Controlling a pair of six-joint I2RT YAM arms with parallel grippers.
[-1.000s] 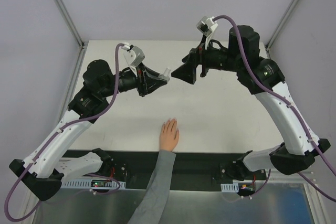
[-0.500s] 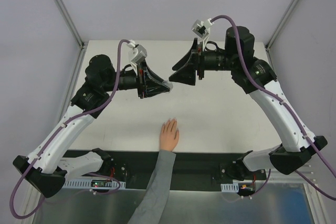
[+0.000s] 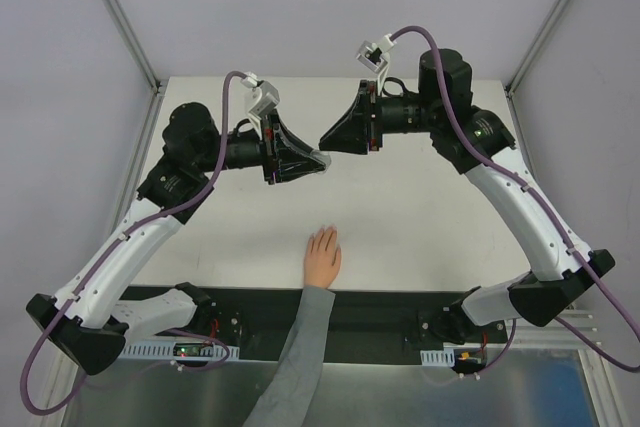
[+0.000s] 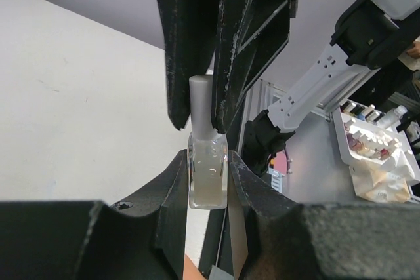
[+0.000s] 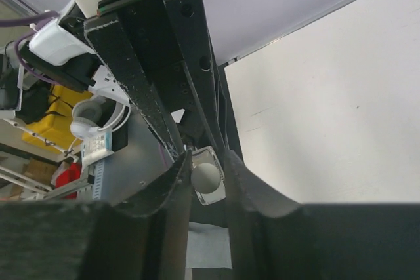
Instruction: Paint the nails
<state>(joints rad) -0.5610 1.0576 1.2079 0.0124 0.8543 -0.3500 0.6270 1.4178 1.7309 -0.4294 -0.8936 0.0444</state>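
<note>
A pale hand (image 3: 323, 257) lies flat at the table's near edge, fingers together; its nails (image 3: 325, 234) point away and are too small to make out. High above it my left gripper (image 3: 320, 160) (image 4: 208, 162) is shut on a small clear bottle (image 4: 207, 181) of pale liquid. My right gripper (image 3: 324, 138) (image 5: 209, 162) meets it tip to tip, shut on the bottle's grey-white cap (image 4: 201, 106) (image 5: 205, 176). Both black right fingers (image 4: 177, 63) press against the cap's sides.
The white table (image 3: 430, 207) spreads under both arms. A grey sleeve (image 3: 300, 347) crosses the black base rail. Off the table's right side stands a white tray (image 4: 367, 142) of small bottles.
My right gripper has swung left to the left gripper and closed from wide open round the bottle's cap. The left gripper still grips the bottle and shifted slightly right.
</note>
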